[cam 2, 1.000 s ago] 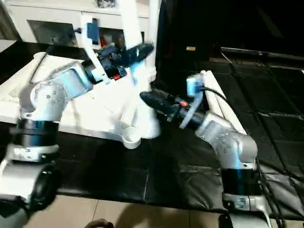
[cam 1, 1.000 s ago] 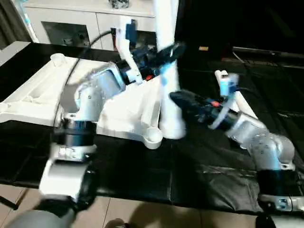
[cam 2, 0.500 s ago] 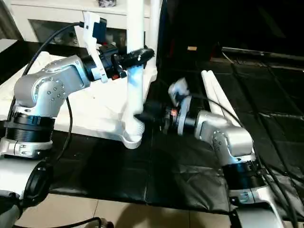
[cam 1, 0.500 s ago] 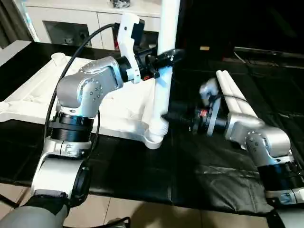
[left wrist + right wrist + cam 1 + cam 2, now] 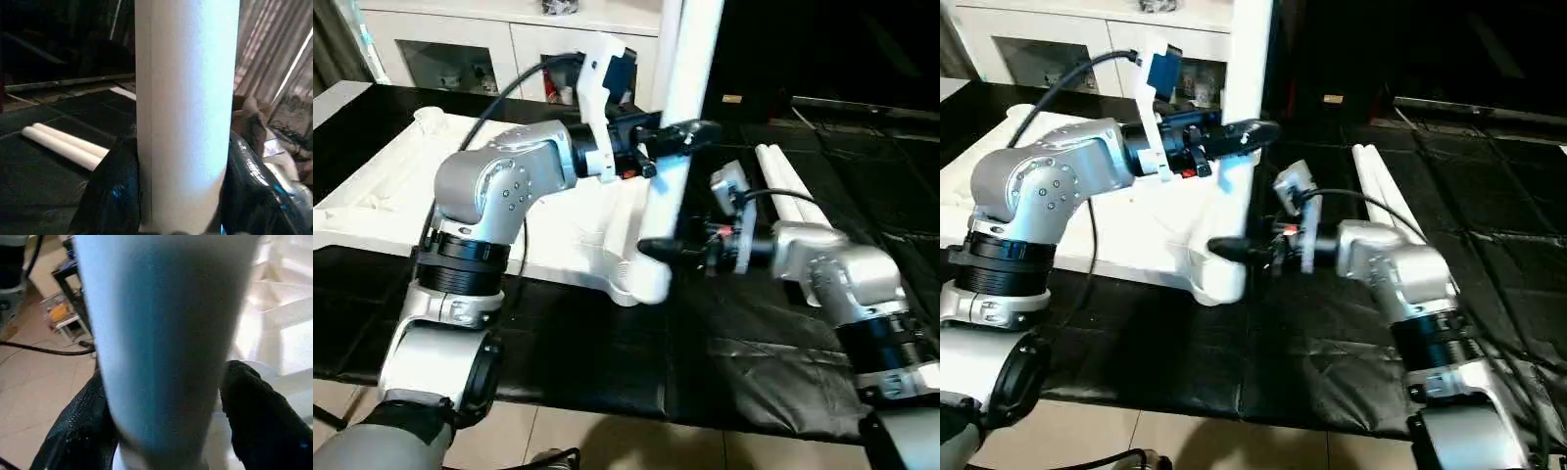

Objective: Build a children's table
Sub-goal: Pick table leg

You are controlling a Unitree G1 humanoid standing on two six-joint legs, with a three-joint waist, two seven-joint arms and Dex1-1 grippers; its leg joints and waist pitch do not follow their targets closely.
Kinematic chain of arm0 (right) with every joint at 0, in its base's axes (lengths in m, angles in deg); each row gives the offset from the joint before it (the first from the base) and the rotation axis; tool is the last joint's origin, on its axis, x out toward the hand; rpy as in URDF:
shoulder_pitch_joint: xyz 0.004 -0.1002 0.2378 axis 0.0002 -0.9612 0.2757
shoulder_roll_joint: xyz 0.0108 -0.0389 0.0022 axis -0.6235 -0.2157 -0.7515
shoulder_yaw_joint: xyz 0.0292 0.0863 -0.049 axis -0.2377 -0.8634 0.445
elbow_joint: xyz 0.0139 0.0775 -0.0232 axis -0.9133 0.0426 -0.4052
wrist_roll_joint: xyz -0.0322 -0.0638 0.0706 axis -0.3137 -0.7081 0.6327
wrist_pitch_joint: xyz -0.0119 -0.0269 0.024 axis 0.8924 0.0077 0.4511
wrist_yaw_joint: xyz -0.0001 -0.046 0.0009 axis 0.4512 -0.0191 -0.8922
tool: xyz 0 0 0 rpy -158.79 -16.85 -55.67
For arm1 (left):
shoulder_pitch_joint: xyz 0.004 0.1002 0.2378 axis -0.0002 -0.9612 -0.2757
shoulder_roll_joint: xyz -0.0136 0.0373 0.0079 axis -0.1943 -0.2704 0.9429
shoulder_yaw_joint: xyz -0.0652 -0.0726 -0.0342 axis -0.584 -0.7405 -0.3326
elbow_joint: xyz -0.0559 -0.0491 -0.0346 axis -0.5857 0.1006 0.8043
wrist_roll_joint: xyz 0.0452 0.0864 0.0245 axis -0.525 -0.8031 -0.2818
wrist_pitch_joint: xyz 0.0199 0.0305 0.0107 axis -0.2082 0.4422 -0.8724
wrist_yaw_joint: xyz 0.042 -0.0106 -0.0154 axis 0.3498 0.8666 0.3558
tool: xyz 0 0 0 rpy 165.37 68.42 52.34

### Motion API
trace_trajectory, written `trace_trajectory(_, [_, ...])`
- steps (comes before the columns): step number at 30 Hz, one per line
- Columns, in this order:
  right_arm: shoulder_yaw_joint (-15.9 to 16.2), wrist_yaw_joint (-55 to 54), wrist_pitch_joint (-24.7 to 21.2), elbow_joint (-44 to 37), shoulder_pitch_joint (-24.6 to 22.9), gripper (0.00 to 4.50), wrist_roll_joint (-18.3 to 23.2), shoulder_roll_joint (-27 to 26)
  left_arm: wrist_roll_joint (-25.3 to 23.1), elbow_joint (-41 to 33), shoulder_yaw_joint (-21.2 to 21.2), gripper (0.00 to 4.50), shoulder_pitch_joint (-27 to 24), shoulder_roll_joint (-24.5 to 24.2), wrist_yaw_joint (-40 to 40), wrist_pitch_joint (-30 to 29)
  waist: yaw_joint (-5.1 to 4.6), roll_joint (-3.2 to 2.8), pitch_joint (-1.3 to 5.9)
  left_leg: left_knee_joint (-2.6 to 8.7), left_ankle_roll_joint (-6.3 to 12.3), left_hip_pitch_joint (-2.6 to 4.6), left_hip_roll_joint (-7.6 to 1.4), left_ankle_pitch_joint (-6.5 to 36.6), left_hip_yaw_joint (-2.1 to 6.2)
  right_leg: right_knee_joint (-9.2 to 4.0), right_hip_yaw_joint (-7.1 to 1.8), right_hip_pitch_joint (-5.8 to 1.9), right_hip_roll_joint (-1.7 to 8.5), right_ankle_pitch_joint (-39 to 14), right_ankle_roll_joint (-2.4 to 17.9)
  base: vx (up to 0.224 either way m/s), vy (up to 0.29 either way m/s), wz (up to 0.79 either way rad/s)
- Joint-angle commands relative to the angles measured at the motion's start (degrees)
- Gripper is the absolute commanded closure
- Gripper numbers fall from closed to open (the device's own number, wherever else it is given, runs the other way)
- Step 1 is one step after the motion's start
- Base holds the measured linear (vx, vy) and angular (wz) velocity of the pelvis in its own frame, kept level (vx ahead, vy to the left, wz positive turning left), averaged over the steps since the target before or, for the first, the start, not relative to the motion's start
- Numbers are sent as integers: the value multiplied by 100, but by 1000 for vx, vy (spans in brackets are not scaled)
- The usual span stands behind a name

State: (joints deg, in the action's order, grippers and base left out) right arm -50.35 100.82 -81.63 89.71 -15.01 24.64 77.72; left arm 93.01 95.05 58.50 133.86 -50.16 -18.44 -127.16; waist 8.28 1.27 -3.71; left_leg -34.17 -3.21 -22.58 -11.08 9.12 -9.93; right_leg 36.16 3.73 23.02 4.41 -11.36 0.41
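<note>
The children's table lies upside down as a white ribbed top [image 5: 382,186] on the black mat. One long white leg [image 5: 683,59] stands at its near right corner, leaning with its upper end to the right. My left gripper [image 5: 680,132] is shut on the leg's middle, a black finger [image 5: 112,191] on each side. My right gripper [image 5: 651,250] is open around the same leg low down, just above the corner. There its fingers [image 5: 254,421] stand on both sides of the leg.
Two loose white legs [image 5: 788,181] lie side by side on the black mat [image 5: 607,362] behind my right forearm. A white glass-door cabinet [image 5: 460,49] stands at the back. Tiled floor shows beyond the mat's near edge.
The leg stood upright half a second ago and now leans with its top to the right. My right gripper has turned about the leg's lower end. The left grip is unchanged.
</note>
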Motion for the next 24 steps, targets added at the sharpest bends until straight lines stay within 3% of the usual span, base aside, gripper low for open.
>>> trace_trajectory(1, [-8, 117, -29, 35, 89, 133, 33, 45, 100, -155, -108, 275, 204, 38, 28, -43, -1, 59, 470, 316, 97, 115, -167, 529, 19, -343, -239, -348, 367, -145, 1352, 0, 0, 0])
trace_trajectory(6, [15, 236, -33, 82, 90, 133, 4, 31, 186, -148, -185, 275, 239, 82, -1, -77, 0, 59, 469, 317, 72, 121, -170, 580, 22, -356, -238, -350, 375, -285, 1316, 0, 0, 0])
trace_trajectory(8, [45, 270, -28, 79, 72, 170, -8, 55, 182, -159, -174, 275, 242, 79, -6, -76, 1, 72, 467, 317, 75, 119, -171, 575, 24, -355, -237, -352, 374, -301, 1301, 0, 0, 0])
trace_trajectory(13, [46, 317, -43, 78, 48, 203, -45, 103, 154, -160, -121, 275, 231, 27, 50, -34, 3, 71, 470, 314, 75, 119, -172, 547, 26, -354, -237, -350, 373, -307, 1277, 0, 0, 0])
trace_trajectory(24, [-82, 400, -77, 53, 60, 203, 17, 112, 108, -174, -37, 275, 204, -4, 127, -14, 1, 73, 471, 307, 89, 116, -168, 537, 25, -346, -234, -353, 371, -268, 1316, 0, 0, 0])
